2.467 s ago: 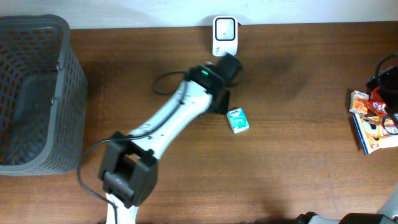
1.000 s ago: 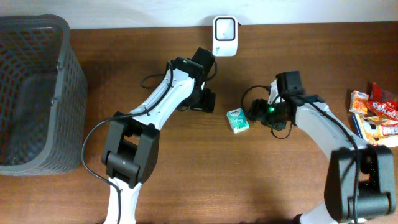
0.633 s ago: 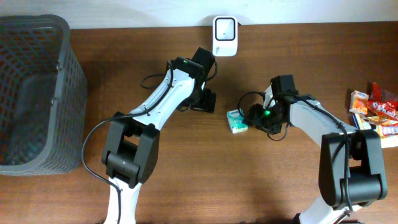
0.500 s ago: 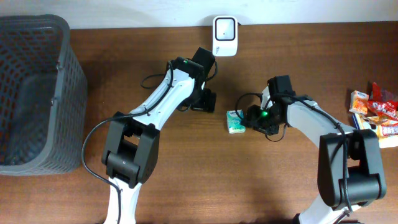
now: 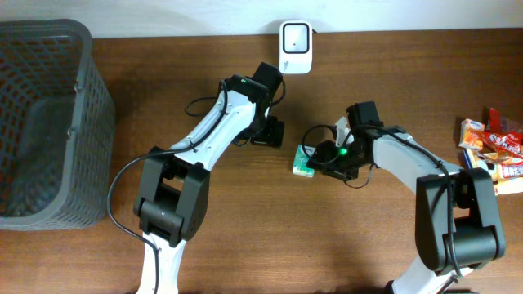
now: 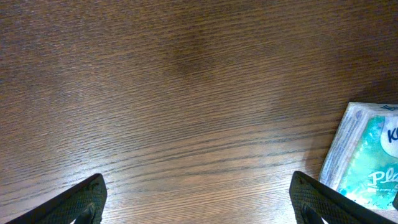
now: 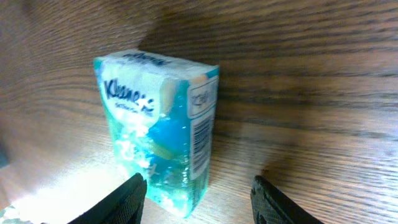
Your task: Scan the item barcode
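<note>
Right wrist view gives you what matters: the pack [image 7: 155, 130] lies flat on the table [image 7: 323, 81], and its barcode [image 7: 200, 140] is on the narrow side facing that camera. Your right end effector [image 7: 199, 198] is spread around the pack with nothing pinched. One finger [image 7: 127, 199] sits close by the lower corner, while the other [image 7: 280, 199] stands apart with bare wood between it and the pack.

Before you close, shift sideways until the pack is centred in the gap. Otherwise the near finger will probably push it aside or twist it as the far one arrives. Close on the two narrow sides, though this covers the barcode side. The pack is soft, so squeeze only until it stops slipping. A hard pinch would likely wrinkle the film across the bars.

In the overhead view the scanner [image 5: 295, 37] stands at the back edge of the table, well apart from the pack. The left end effector [image 5: 274, 132] hangs to the left of the pack, wide open and empty. Lift clear of the wood first. Then bring the barcode round to face the scanner's window, passing to the right of the left arm.
</note>
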Available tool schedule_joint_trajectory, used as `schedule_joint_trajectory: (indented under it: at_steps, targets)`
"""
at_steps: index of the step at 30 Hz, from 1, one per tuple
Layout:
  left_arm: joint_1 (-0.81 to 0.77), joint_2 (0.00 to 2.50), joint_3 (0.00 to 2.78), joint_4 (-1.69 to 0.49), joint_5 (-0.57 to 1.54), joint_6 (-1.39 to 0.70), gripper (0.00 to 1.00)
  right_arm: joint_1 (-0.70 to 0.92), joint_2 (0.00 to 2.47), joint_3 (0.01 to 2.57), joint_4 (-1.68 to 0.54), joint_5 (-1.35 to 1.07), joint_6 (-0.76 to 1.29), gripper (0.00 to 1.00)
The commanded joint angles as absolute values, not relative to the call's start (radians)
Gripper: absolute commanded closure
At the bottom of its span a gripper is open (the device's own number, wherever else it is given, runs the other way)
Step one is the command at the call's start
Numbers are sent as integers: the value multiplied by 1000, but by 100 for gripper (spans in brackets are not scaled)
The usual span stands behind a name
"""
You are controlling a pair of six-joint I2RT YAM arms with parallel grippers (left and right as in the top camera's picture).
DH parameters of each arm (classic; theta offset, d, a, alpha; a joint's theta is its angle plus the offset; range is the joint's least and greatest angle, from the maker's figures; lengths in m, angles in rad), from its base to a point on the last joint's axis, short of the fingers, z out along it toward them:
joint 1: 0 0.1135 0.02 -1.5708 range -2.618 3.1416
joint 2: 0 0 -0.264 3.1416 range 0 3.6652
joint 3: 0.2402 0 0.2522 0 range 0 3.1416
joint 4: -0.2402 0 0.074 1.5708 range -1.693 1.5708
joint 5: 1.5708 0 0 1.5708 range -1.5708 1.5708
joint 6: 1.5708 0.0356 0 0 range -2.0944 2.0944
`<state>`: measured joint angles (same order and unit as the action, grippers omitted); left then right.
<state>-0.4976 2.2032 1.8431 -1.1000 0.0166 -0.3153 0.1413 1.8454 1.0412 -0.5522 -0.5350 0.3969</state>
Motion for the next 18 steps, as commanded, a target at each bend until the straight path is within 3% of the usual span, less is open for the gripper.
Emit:
schedule_joint_trajectory:
  at_steps: [1, 16, 18]
  targets:
    - [-493, 2205, 1850, -1101, 0, -329, 8, 150, 1858, 1034, -551, -624, 402, 45]
    - [-492, 2205, 1850, -1101, 3, -329, 7, 219, 1859, 986, -453, -521, 533, 46]
    - [-492, 2205, 1850, -1101, 3, -329, 7, 236, 1859, 986, -450, -482, 562, 51]
